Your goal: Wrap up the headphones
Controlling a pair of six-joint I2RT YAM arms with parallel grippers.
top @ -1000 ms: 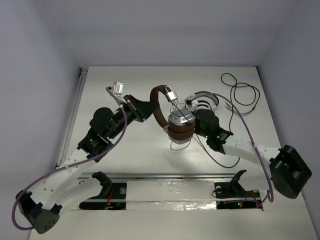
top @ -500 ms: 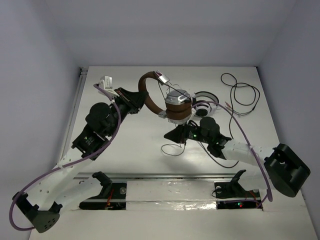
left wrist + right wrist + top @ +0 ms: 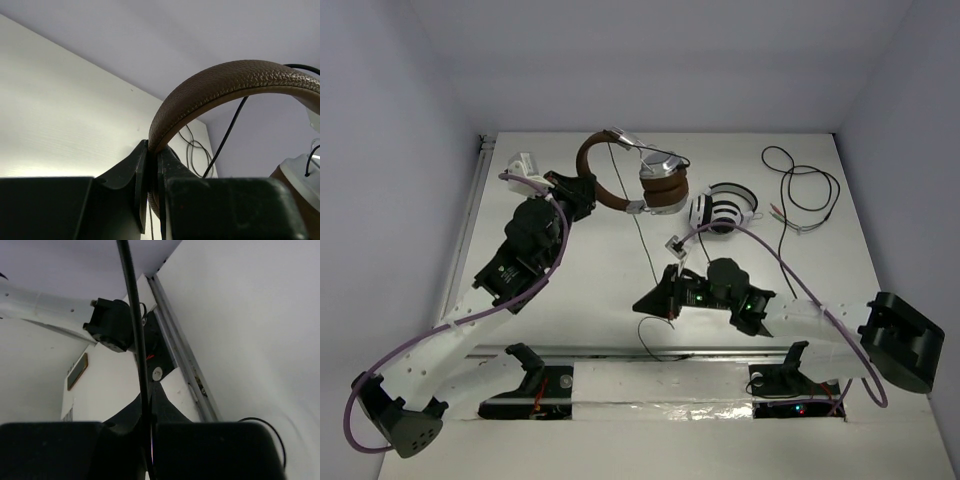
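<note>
The left fingers (image 3: pixel 580 190) are shut tight on the brown band (image 3: pixel 225 80) of the headphones (image 3: pixel 660 188). The headphones are at the far side of the counter (image 3: pixel 570 290), near 12 o'clock. Their two silver cups (image 3: pixel 663 168) are pressed together, at 3 o'clock from those fingers. The cable (image 3: pixel 642 235) is thin and black. It runs toward 6 o'clock to the right fingers (image 3: pixel 655 300), which pinch it. The striped headphones (image 3: pixel 722 210) lie near the cups, at 4 o'clock. A loose wire (image 3: pixel 805 185) lies at 2 o'clock.

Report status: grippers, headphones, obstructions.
Left gripper shut on headband. Right gripper shut on cable, taut from headphones. Striped headphones close beside, to the right.
</note>
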